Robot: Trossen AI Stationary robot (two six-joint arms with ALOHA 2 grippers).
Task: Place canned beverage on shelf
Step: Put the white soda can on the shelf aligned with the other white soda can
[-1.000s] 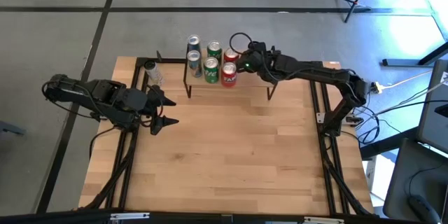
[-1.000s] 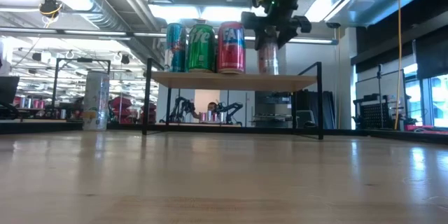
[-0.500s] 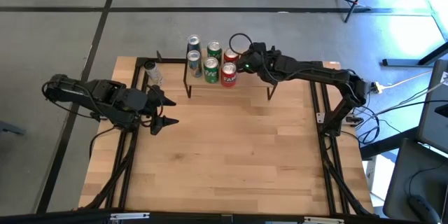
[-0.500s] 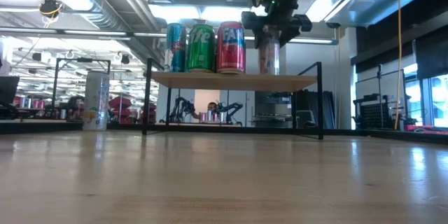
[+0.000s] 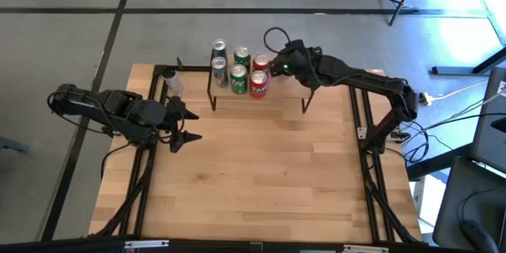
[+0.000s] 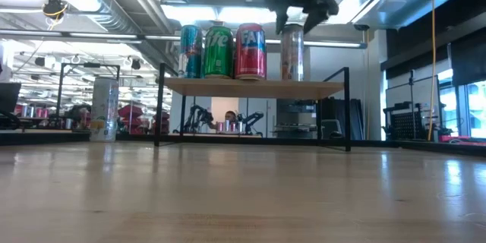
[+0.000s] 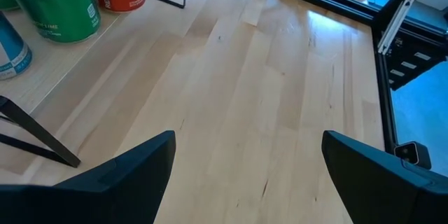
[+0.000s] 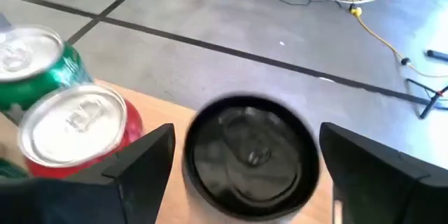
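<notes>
A can with a dark top [image 8: 248, 157] stands upright on the shelf [image 6: 258, 86], at the right end of a row with a red can [image 6: 250, 51], a green can [image 6: 218, 51] and a blue can [image 6: 191, 51]. My right gripper [image 6: 298, 17] hangs open just above it, one finger on either side of its top, with gaps showing in the right wrist view. In the high view the right arm hides this can. My left gripper [image 5: 186, 124] waits open over the table's left side.
Several more cans fill the shelf's [image 5: 281, 95] left half in two rows. A pale can [image 6: 104, 108] stands on the table left of the shelf. The wide wooden tabletop [image 5: 261, 174] in front is bare.
My right gripper has opened, let go of the dark-topped can and risen until its fingertips stand at the can's top. The can stays upright on the shelf where it was.
</notes>
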